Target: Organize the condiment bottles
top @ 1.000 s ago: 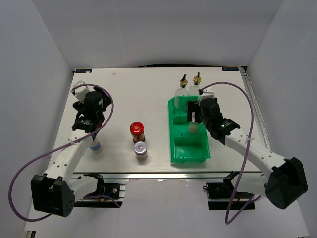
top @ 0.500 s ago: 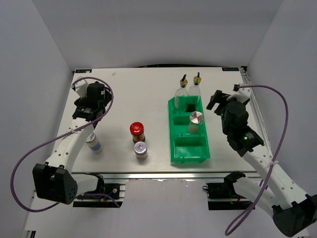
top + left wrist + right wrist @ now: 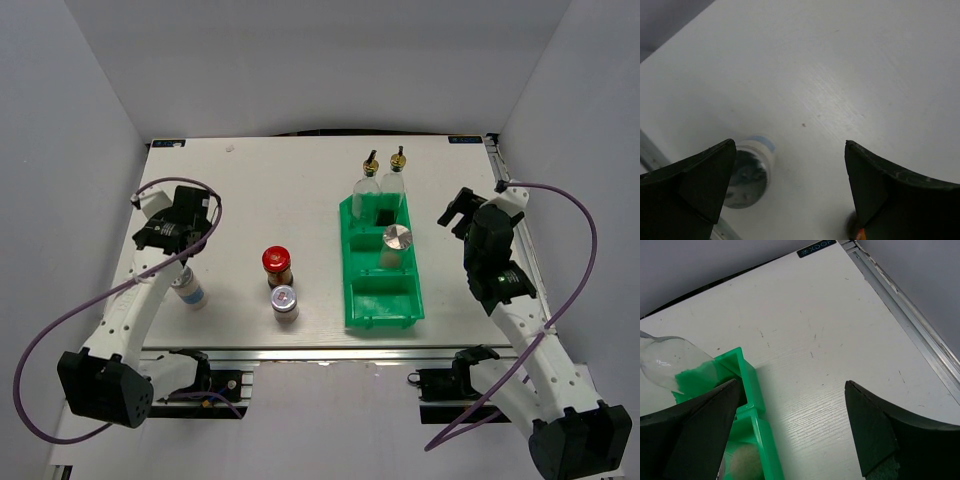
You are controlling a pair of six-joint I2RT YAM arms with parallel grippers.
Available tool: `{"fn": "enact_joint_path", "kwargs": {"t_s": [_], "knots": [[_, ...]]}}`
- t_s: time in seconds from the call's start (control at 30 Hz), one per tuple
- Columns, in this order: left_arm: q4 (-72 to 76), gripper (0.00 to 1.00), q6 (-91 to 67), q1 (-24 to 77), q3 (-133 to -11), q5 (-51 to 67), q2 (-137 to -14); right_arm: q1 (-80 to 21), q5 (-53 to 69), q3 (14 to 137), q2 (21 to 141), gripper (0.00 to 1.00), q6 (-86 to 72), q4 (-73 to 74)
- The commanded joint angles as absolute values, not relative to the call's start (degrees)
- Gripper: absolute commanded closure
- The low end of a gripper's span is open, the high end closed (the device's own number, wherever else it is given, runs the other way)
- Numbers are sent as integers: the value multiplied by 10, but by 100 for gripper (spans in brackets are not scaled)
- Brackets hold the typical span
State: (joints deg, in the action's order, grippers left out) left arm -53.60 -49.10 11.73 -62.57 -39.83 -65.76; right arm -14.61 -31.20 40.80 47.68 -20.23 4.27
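Note:
Two tall clear bottles (image 3: 368, 183) with gold-black spouts stand in the far compartment of the green bin (image 3: 352, 292). A silver-lidded jar (image 3: 397, 240) sits in its middle compartment. On the table stand a red-capped jar (image 3: 276, 264), a silver-lidded jar (image 3: 285, 300) in front of it, and a blue-labelled jar (image 3: 188, 292) at the left. My left gripper (image 3: 172, 238) hangs open above and behind that jar (image 3: 747, 172), nothing between its fingers (image 3: 700, 180). My right gripper (image 3: 457, 208) is open over bare table right of the bin (image 3: 752, 390), beside one glass bottle (image 3: 665, 362).
The bin's near compartment (image 3: 385, 300) holds nothing. A metal rail (image 3: 905, 315) runs along the table's right edge, close to my right gripper. Grey walls close in the table on the left, right and back. Purple cables loop off both arms.
My right gripper has drawn back out of the bin to the right, leaving the silver-lidded jar in the middle compartment. My left gripper has moved closer to the blue-labelled jar.

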Motion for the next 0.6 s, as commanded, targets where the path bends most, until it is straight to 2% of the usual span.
{"fn": "enact_joint_path", "kwargs": {"t_s": [0.0,0.57], "knots": [[-627,2,-519,114,-612,-458,-638,-142,-288,410,481,11,-201,11],[-610,2,-517,111,-532,-418,-639,-136,-260,407,493,11,-191,6]]}}
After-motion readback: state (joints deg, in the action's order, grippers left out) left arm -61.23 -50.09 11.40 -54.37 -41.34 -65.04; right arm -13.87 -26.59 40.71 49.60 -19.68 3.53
